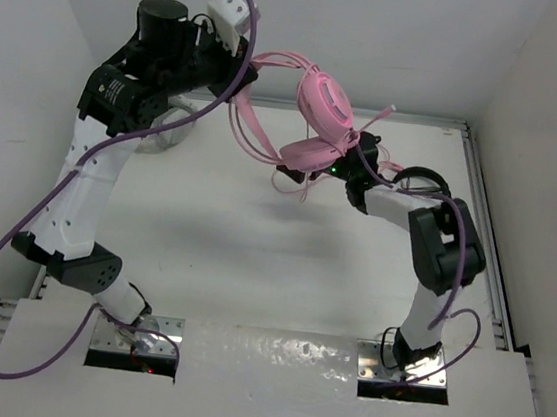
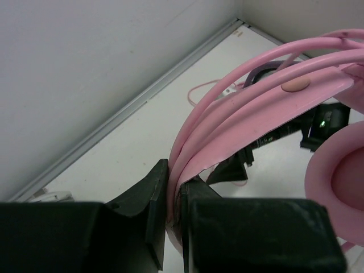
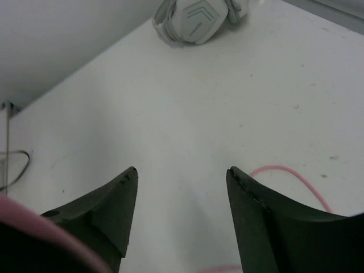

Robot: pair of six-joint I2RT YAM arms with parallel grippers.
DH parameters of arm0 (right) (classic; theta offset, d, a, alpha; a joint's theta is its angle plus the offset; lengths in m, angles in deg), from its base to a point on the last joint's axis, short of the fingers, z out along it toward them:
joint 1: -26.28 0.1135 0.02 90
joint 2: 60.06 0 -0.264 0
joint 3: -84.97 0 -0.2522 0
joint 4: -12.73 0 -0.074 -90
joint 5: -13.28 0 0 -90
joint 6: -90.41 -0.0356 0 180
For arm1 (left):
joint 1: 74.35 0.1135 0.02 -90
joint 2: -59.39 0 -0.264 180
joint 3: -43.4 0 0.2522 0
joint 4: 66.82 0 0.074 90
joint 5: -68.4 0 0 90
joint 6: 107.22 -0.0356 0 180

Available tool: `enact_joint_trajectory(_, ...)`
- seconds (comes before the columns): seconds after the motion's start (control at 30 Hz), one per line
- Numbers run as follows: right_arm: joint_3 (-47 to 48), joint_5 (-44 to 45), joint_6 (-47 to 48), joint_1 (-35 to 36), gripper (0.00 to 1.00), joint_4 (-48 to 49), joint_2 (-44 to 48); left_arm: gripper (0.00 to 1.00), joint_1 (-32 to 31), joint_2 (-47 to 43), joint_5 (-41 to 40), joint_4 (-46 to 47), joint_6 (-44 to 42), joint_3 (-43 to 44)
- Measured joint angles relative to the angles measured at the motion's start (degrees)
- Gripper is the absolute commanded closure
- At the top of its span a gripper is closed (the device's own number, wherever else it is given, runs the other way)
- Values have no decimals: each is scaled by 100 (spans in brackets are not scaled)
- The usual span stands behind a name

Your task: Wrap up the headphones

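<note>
Two arms tend the pink over-ear headphones (image 1: 323,103), raised above the white table (image 1: 253,256). The left gripper (image 2: 173,182) pinches the headband (image 2: 273,111) and cable loops (image 2: 219,102); the right gripper (image 3: 181,190) hangs spread. Snug, even turns should prevent slipping.

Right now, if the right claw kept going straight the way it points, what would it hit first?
Probably the white table: the open right gripper has nothing between its fingers. The grey-white headphones lie farther ahead, though depth is unclear.
</note>
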Motion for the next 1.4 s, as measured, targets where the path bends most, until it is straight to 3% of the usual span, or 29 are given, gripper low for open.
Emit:
enact_joint_trajectory(0.03,-24,-28,-247,9,30,431,-243,100,0,103,-85,-4,52,136)
enact_joint_trajectory(0.17,-111,55,-1088,37,28,1838,-1147,100,2,474,-350,-48,177,511)
enact_joint_trajectory(0.37,-341,492,-1674,61,26,2680,-1810,100,24,752,-807,-227,343,920)
enact_joint_trajectory(0.43,-540,678,-1725,61,32,2894,-1810,100,66,754,-885,-299,413,1091)
enact_joint_trajectory(0.47,-632,767,-1742,61,37,3032,-1810,100,76,754,-907,-308,450,1176)
enact_joint_trajectory(0.5,-721,837,-1764,61,53,3147,-1810,100,103,754,-920,-302,487,1257)
enact_joint_trajectory(0.6,-935,1027,-1805,61,82,3416,-1799,100,170,754,-898,-299,627,1373)
enact_joint_trajectory(0.7,-1163,1231,-1895,74,100,3574,-1727,100,490,782,-546,-313,922,1375)
enact_joint_trajectory(0.87,-2009,1705,-2046,74,100,4054,-1276,100,1266,883,31,-186,1436,1241)
enact_joint_trajectory(1.07,-3373,2435,-1993,74,100,4124,-11,100,1377,844,116,413,1770,616)
enact_joint_trajectory(1.23,-3445,2658,-1478,199,100,4205,835,100,1388,831,181,479,1845,341)
enact_joint_trajectory(1.4,-3005,2736,-719,942,100,3569,605,100,1390,833,256,699,2197,374)
